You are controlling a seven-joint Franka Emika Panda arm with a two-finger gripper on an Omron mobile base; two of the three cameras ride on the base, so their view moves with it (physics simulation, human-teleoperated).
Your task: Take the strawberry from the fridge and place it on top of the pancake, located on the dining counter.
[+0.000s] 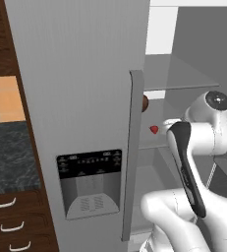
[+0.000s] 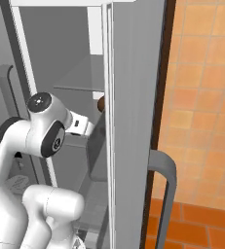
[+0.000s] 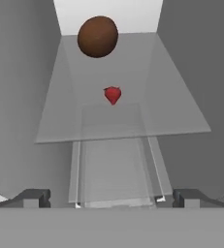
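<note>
hand view: gripper (image 3: 111, 198) at bottom of frame, jaws spread wide apart, nothing between them; finger tips (image 3: 36, 197) sit at lower left and lower right. above, at centre, the strawberry (image 3: 112, 95) rests on a glass shelf (image 3: 171, 116) inside the fridge (image 3: 16, 97), well apart from the tips. brown round object (image 3: 98, 37) farther back, upper centre. left base view: strawberry (image 1: 154, 129) right of centre, beside the fridge's door handle (image 1: 133, 147); black dispenser panel (image 1: 89, 165) lower centre.
</note>
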